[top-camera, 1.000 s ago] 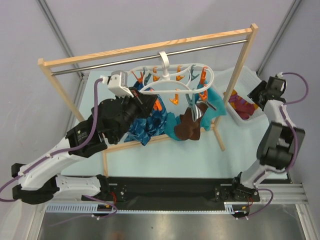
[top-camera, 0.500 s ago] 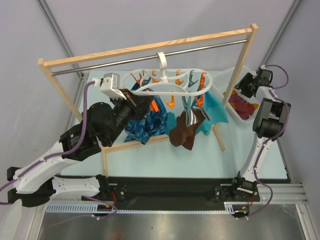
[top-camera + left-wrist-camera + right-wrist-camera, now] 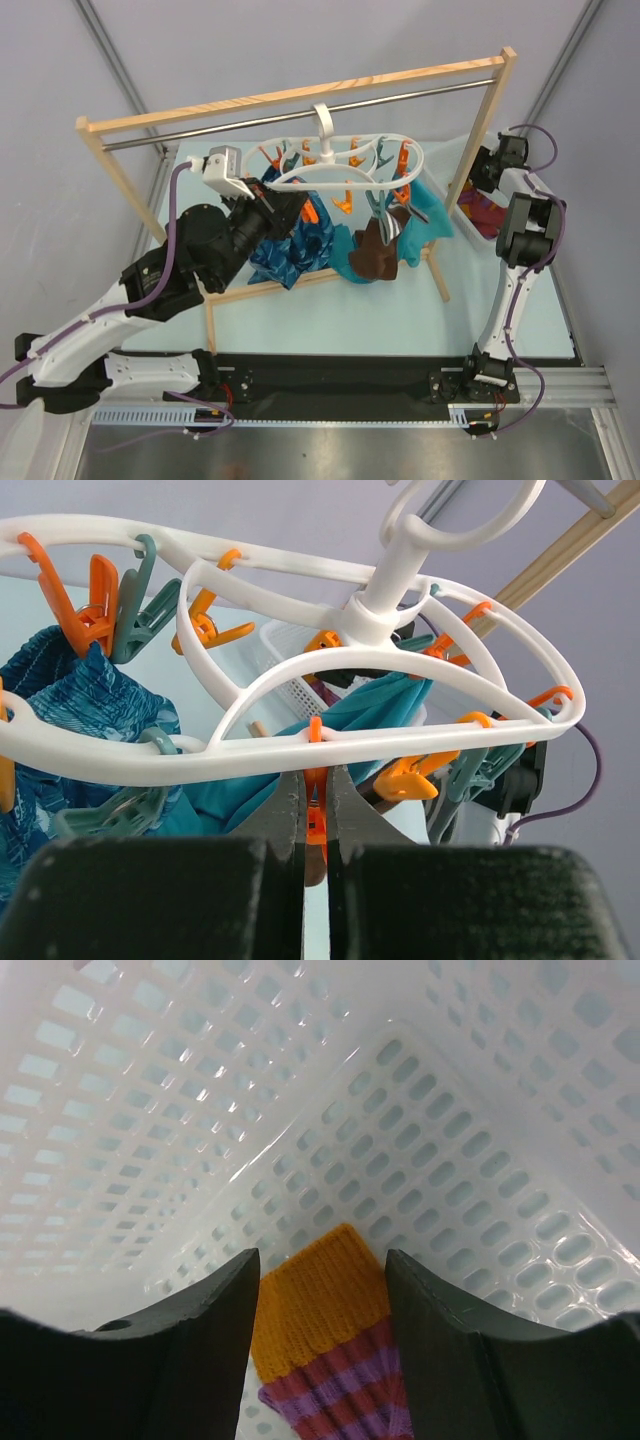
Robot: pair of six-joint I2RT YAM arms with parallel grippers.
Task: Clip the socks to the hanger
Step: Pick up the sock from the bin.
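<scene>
The white looped hanger (image 3: 400,146) hangs by its hook from the metal bar, with orange and grey-teal clips; it also fills the left wrist view (image 3: 300,755). A dark brown sock (image 3: 375,257) hangs clipped at its front right. My left gripper (image 3: 292,207) is shut on an orange clip (image 3: 316,825) under the front ring. My right gripper (image 3: 486,172) is open down inside the white basket (image 3: 470,1150), its fingers on either side of the orange end of a magenta-purple striped sock (image 3: 325,1320). More striped socks (image 3: 487,212) lie in the basket.
The wooden-framed rack (image 3: 300,93) with its metal bar (image 3: 200,132) spans the table; its right post (image 3: 470,170) stands just left of the basket (image 3: 470,228). Blue patterned cloth (image 3: 300,248) and teal cloth (image 3: 432,205) also hang from the hanger.
My right gripper has swung from beside the basket to the back left and down into it. My left gripper shifted slightly left early on, then held. The hanger and brown sock swayed.
</scene>
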